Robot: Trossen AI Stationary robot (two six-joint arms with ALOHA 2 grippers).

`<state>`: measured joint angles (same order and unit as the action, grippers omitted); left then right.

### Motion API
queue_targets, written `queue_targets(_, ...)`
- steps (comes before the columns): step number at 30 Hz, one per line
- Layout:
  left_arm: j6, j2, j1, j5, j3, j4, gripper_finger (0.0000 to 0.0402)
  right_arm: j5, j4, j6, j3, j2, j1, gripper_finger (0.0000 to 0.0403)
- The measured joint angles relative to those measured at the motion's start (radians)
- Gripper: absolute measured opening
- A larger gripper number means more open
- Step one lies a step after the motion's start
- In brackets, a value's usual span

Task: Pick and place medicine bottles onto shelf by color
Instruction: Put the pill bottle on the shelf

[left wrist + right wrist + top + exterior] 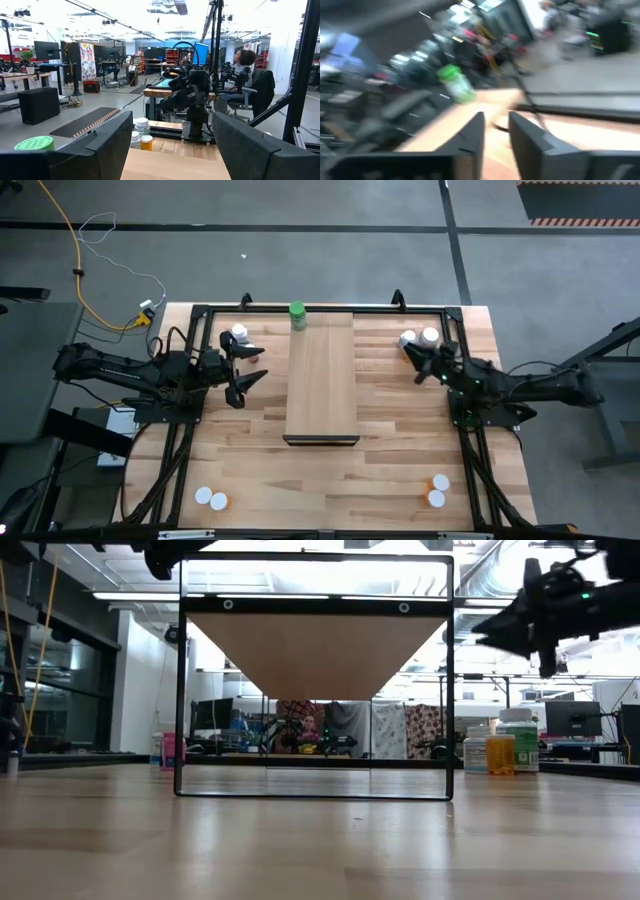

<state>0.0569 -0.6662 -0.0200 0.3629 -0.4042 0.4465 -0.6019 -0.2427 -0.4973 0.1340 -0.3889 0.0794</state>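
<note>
Behind the table, an open lab. Found one green-capped bottle (297,315) at the shelf (320,395) far edge; left gripper (247,376) spread, right gripper (415,366) narrowly parted, empty. Better approached squarely

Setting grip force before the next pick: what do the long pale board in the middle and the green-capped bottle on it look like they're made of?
The long pale shelf board looks like smooth matte wood: fine straight grain, with a dark front edge. The green-capped bottle standing at its far end is probably plastic with a green cap, though the body finish is too small to judge.
</note>
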Motion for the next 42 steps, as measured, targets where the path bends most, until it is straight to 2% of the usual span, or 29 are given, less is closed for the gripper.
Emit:
queue_targets(5,0.0,0.0,0.0,0.0,0.0,0.0,0.0262,-0.058,0.437,-0.093,0.239,-0.175,0.116,0.0232)
queue_targets(8,0.0,0.0,0.0,0.0,0.0,0.0,0.0262,-0.094,0.709,-0.211,0.389,-0.287,0.211,0.0299)
queue_targets(11,0.0,0.0,0.0,0.0,0.0,0.0,0.0262,-0.121,0.917,-0.312,0.486,-0.401,0.303,0.0341)
queue_targets(13,0.0,0.0,0.0,0.0,0.0,0.0,0.0262,-0.122,0.983,-0.358,0.521,-0.466,0.355,0.0355)
queue_targets(18,0.0,0.0,0.0,0.0,0.0,-0.001,0.0262,-0.115,0.986,-0.396,0.538,-0.592,0.456,0.0362)
queue_targets(22,0.0,0.0,0.0,0.0,0.0,-0.005,0.0262,-0.055,0.985,-0.403,0.538,-0.662,0.519,0.0362)
queue_targets(28,0.0,0.0,0.0,0.0,0.0,-0.014,0.0262,0.022,0.983,-0.394,0.539,-0.717,0.58,0.0362)
queue_targets(33,0.0,0.0,0.0,0.0,0.0,-0.015,0.0262,0.036,0.983,-0.401,0.539,-0.731,0.604,0.0358)
queue_targets(36,0.0,0.0,0.0,0.0,0.0,-0.015,0.0262,0.045,0.983,-0.408,0.539,-0.731,0.612,0.0338)
queue_targets(42,0.0,0.0,0.0,0.0,0.0,-0.015,0.0262,0.054,0.983,-0.419,0.539,-0.731,0.627,0.0267)
